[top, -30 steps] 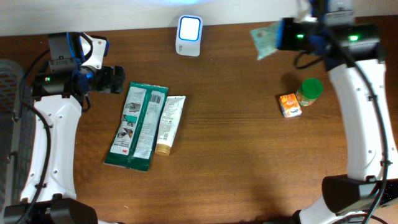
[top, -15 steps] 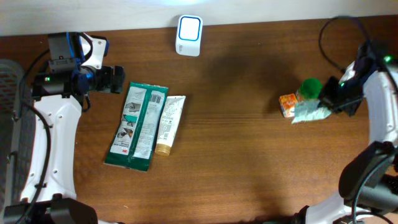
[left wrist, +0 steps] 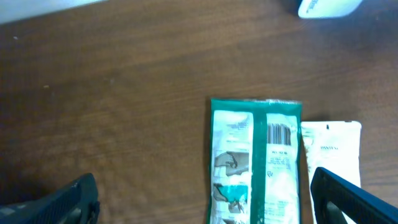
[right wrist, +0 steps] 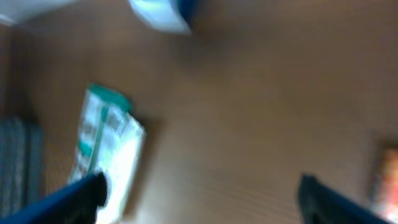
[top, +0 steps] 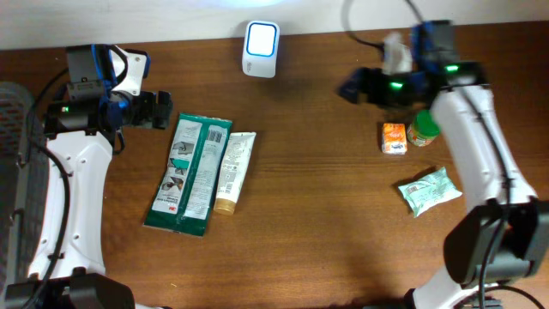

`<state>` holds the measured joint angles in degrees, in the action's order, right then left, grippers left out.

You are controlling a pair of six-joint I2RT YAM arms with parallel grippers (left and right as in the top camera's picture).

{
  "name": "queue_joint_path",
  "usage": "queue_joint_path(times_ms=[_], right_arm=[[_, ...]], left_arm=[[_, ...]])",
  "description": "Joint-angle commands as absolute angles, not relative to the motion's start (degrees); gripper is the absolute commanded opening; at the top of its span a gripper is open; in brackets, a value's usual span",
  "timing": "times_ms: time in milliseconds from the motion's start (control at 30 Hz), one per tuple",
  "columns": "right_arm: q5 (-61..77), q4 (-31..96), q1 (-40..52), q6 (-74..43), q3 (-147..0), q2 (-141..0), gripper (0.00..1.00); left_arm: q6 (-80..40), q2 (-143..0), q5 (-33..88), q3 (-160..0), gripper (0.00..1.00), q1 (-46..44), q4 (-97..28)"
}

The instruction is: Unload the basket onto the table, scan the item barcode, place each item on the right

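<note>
The white barcode scanner point(top: 261, 49) stands at the back edge, its blue face lit. A light green packet point(top: 428, 190) lies loose on the table at the right. My right gripper point(top: 350, 87) hovers open and empty right of the scanner, far from that packet. Its blurred wrist view shows the scanner point(right wrist: 161, 12) and a dark green packet point(right wrist: 102, 140) past the spread fingers point(right wrist: 81, 199). My left gripper point(top: 160, 110) is open and empty above the top end of the dark green packet point(top: 190, 174), whose barcode faces up point(left wrist: 255, 158).
A white tube point(top: 230, 172) lies against the dark green packet's right side. A small orange box point(top: 394, 138) and a green-lidded jar point(top: 424, 127) stand below the right arm. A grey basket point(top: 13, 172) sits at the left edge.
The right gripper carried the light green packet from beside the scanner down to the right, let it go there, opened, and swung back up toward the scanner. The left arm stayed still.
</note>
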<state>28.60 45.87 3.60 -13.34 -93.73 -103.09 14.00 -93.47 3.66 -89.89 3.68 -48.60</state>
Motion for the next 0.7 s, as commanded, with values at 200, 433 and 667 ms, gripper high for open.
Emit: queue_joint_path(times_ms=[200,433,667], right_arm=[[21.0,26.6,23.5,-33.8,-93.2,-119.3,0.90],[22.5,25.2,27.9,-37.0,-93.2,-125.4,0.72],[22.5,23.9,30.2,-37.1,-93.2,-129.5,0.62]], left_arm=[[14.9,-93.3,4.3,-90.1,0.99,3.9,-48.7],[14.9,-93.3,4.3,-90.1,0.99,3.9,-48.7],[14.9,-93.3,4.3,-90.1,0.99,3.9,-48.7]])
